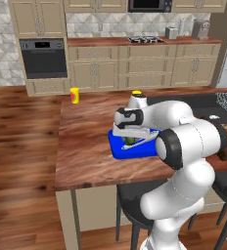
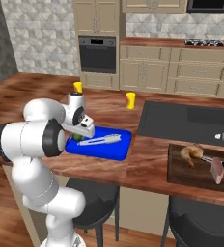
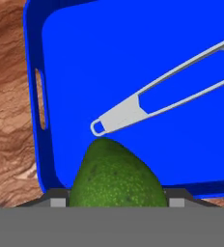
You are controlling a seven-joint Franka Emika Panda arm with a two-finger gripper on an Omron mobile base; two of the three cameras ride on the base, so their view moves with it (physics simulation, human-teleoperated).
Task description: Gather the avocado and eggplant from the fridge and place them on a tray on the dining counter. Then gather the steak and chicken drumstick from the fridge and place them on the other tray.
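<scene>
A green avocado (image 3: 116, 176) sits between the gripper's (image 3: 115, 202) half-open fingers, low over the blue tray (image 3: 133, 58) on the dining counter (image 1: 86, 146). Grey tongs (image 3: 167, 91) lie on the tray at two o'clock from the avocado. The step appears to be setting the avocado down; next the fingers should open and lift clear. Whether it already rests on the tray is unclear.

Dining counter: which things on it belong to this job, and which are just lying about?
Job:
- avocado, between the end effector fingers
- blue tray
- wooden tray
- chicken drumstick
- steak

Lying about:
- tongs
- yellow bottles
</scene>
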